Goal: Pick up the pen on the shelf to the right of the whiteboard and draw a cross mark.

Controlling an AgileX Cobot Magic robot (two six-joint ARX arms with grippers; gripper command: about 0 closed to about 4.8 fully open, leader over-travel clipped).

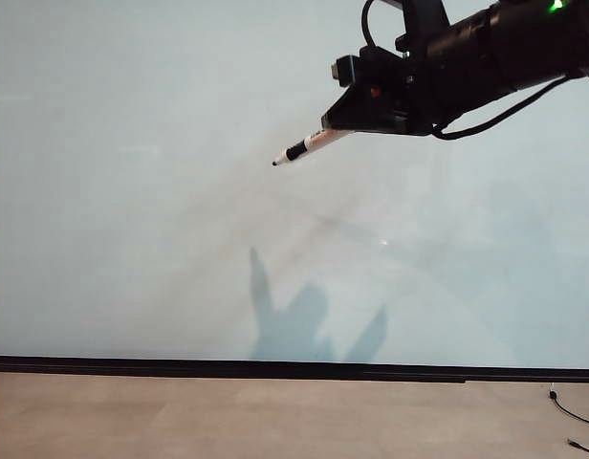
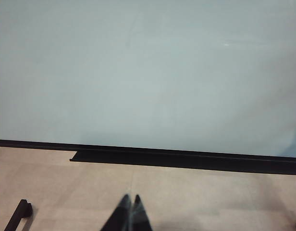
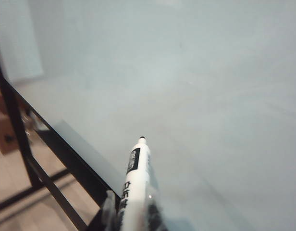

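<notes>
The whiteboard point(image 1: 161, 191) fills most of the exterior view, pale and bare, with no cross mark showing on it. High at the right, my right gripper point(image 1: 340, 127) is shut on the pen point(image 1: 309, 146), whose black tip points down-left, a short way off the board. In the right wrist view the pen point(image 3: 134, 185) juts out from between the fingers point(image 3: 108, 204) toward the whiteboard point(image 3: 210, 96). My left gripper point(image 2: 130, 198) is shut and empty, low over the floor in front of the whiteboard point(image 2: 148, 72). The shelf is out of view.
A thin black strip point(image 1: 275, 368) runs along the board's lower edge above the beige floor point(image 1: 228, 421). Black cables point(image 1: 574, 413) lie at the lower right. The arm's shadow point(image 1: 294, 320) falls on the board. A black frame leg point(image 3: 23, 144) shows in the right wrist view.
</notes>
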